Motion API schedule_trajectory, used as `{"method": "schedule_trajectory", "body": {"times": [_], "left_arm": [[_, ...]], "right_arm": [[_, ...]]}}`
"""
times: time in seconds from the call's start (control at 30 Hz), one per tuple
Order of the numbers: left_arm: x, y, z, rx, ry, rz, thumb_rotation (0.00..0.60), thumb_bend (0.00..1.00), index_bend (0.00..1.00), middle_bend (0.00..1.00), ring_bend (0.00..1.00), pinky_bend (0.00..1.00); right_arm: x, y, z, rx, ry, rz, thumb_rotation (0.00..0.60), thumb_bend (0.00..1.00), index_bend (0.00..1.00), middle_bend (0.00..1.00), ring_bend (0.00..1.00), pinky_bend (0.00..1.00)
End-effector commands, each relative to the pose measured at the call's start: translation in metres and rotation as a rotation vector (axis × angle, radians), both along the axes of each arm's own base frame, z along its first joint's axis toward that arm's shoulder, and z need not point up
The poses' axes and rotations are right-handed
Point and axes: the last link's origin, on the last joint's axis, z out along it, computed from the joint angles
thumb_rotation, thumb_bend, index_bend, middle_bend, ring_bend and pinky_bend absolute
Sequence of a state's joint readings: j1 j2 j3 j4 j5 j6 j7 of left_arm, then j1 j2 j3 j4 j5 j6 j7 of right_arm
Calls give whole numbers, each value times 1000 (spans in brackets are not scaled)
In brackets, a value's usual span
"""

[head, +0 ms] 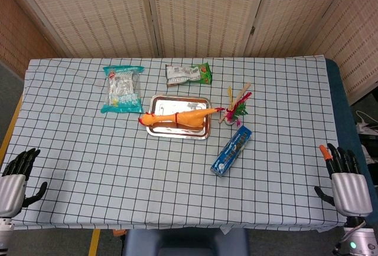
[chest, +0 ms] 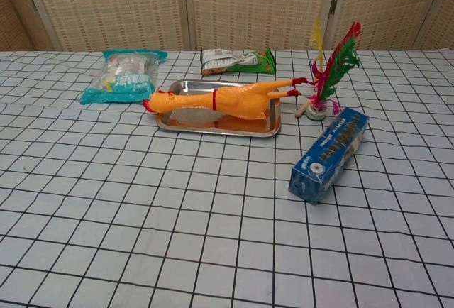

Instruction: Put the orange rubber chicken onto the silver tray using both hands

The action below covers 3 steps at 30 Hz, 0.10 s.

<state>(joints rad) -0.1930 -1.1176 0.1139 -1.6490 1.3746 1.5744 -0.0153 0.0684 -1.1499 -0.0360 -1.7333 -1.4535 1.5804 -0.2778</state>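
Observation:
The orange rubber chicken (head: 180,118) (chest: 220,99) lies lengthwise on the silver tray (head: 166,101) (chest: 213,125), its head over the tray's left end and its red feet past the right end. My left hand (head: 13,182) hangs at the table's front left corner, fingers apart and holding nothing. At the front right corner my right hand (head: 345,181) is likewise spread and empty, one fingertip orange. Both hands are far from the tray. Neither hand shows in the chest view.
A clear snack bag with teal edges (head: 121,88) (chest: 122,75) lies left of the tray, a green and white packet (head: 188,73) (chest: 236,59) behind it. A feathered shuttlecock (head: 237,105) (chest: 328,74) stands right of the tray. A blue box (head: 232,150) (chest: 329,153) lies front right.

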Motion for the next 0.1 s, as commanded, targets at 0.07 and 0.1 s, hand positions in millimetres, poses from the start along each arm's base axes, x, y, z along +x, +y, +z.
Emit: {"method": "schedule_trajectory", "body": {"times": [0.07,0.1], "left_arm": [[2,-2,0,-15,14,-4,600,393,0,25,0,113],[2,-3,-1,-18,16,-7,600,393,0,26,0,114]], "right_arm": [[-3,0,5,-7,-24,4,600,114,0,0,0,0],[-3,0,6,-7,-25,2,600,114,0,0,0,0]]}}
